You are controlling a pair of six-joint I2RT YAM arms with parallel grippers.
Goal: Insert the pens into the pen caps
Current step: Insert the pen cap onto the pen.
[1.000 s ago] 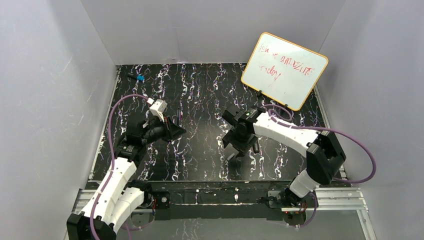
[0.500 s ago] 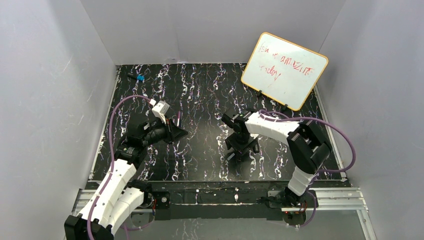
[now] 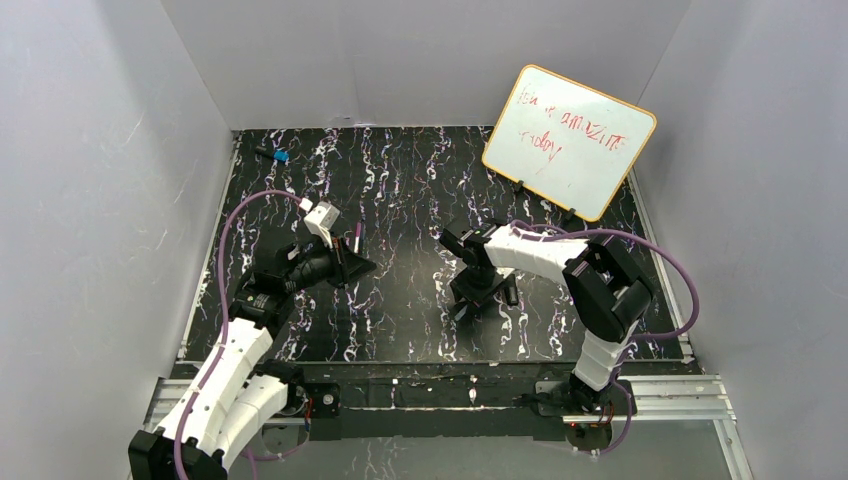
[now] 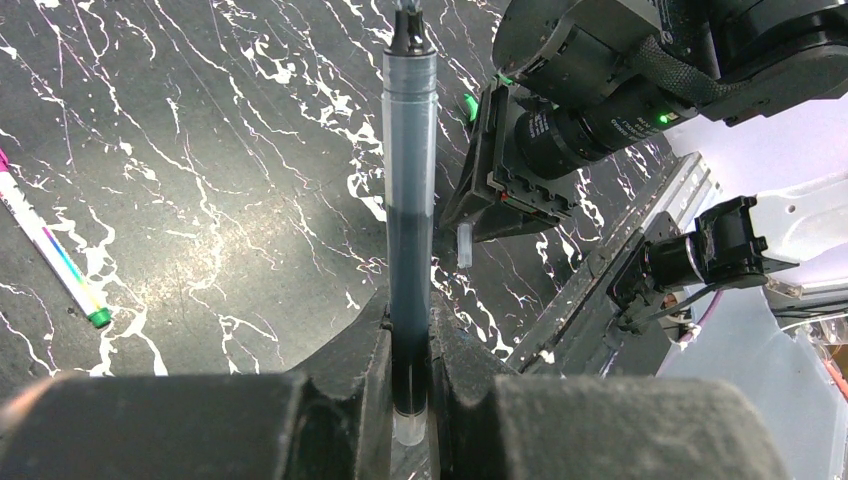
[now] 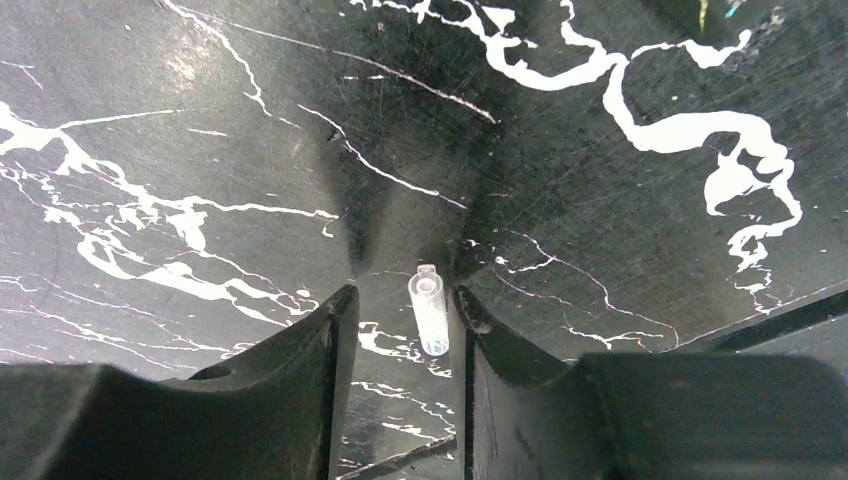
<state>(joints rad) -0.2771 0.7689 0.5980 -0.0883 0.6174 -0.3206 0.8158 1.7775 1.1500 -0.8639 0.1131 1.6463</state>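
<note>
My left gripper (image 4: 410, 315) was clamped tight on the dark pen (image 4: 410, 180), gripping it near its back end, so that the translucent grey barrel stood straight out beyond my fingers, black tip foremost, lifted clear of the black marbled table (image 5: 200, 120). In the left wrist view that tip pointed toward the top, and the pen's barrel ran just beside the right wrist's camera housing without touching it. My right gripper (image 5: 402, 295) was down at the table surface with its jaws apart. The clear cap (image 5: 430, 318) lay on its side between them, its open mouth turned away from my palm. The cap sat off-centre. The finger (image 5: 520, 400) on the right side of that view was just beside it, perhaps brushing it, though I could not tell for certain. The opposite finger (image 5: 290, 390) stood off with a strip of bare table between it and the cap. Away from both of my grippers, a white pen (image 4: 55, 255) with a coloured stripe and a green end lay flat on the table to the left of the held pen. A small blue cap (image 3: 281, 156) rested near the far left corner, well apart from everything. The whiteboard (image 3: 570, 140) leaned at the far right.
</note>
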